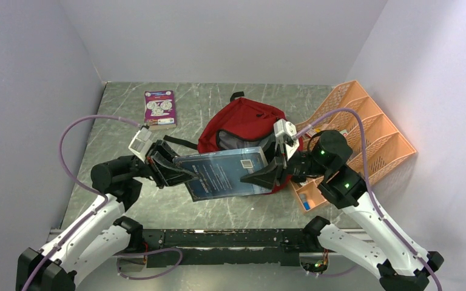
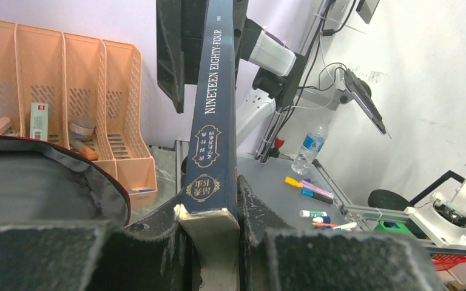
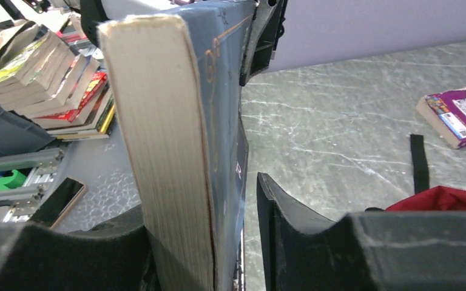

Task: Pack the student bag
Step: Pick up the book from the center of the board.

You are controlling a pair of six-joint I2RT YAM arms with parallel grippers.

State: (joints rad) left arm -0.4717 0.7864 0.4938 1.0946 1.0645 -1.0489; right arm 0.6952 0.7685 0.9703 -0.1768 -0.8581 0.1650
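The student bag [image 1: 243, 121], dark red with its mouth open towards the arms, lies at the middle of the table. A blue book [image 1: 227, 173] hangs level in front of it, between both grippers. My left gripper [image 1: 173, 170] is shut on the book's left end; in the left wrist view both fingers press the covers of the book. My right gripper [image 1: 267, 173] stands around the right end. In the right wrist view a gap shows between one finger [image 3: 279, 206] and the book's cover [image 3: 224, 91], so this gripper is open.
A purple book [image 1: 160, 109] lies flat at the back left of the table. An orange desk organiser [image 1: 364, 130] with small items stands against the right wall. A black strap [image 3: 418, 163] of the bag trails on the table.
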